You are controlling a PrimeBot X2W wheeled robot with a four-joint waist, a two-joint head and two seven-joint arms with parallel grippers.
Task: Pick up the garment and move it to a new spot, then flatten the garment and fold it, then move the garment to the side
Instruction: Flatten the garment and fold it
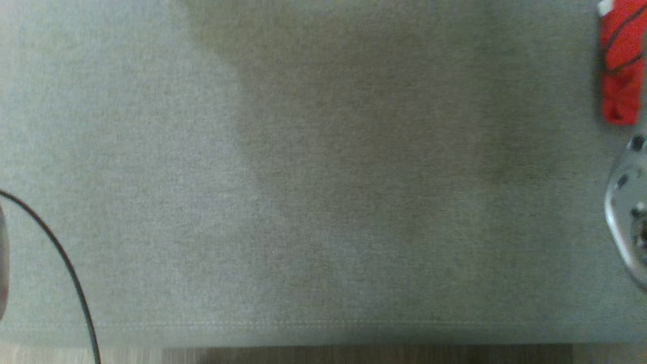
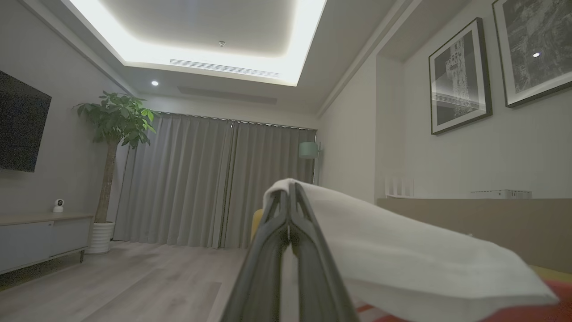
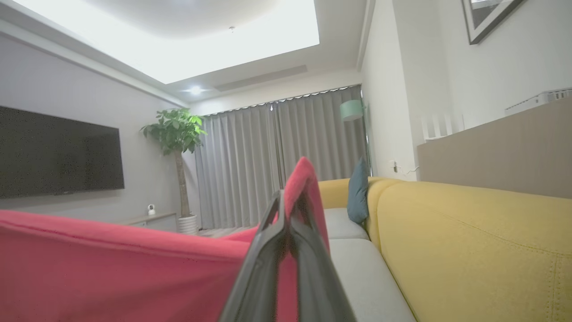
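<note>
The garment [image 1: 621, 65] is red with a white part, and a strip of it shows at the head view's top right, over the grey seat. In the left wrist view my left gripper [image 2: 289, 190] is shut, with the garment's white cloth [image 2: 402, 250] caught at its tips and spreading away to the right. A red edge [image 2: 545, 311] shows below that white cloth. In the right wrist view my right gripper [image 3: 286, 197] is shut on the garment's red cloth [image 3: 111, 268], which stretches off to the left and rises over the fingertips.
The grey sofa seat [image 1: 303, 177] spreads below me, its front seam low in the head view above a strip of wooden floor [image 1: 354, 354]. My pale right wrist [image 1: 629, 217] sits at the right edge and a black cable [image 1: 60, 253] at the left. A yellow sofa back [image 3: 469, 241] and a blue cushion [image 3: 359, 192] lie ahead.
</note>
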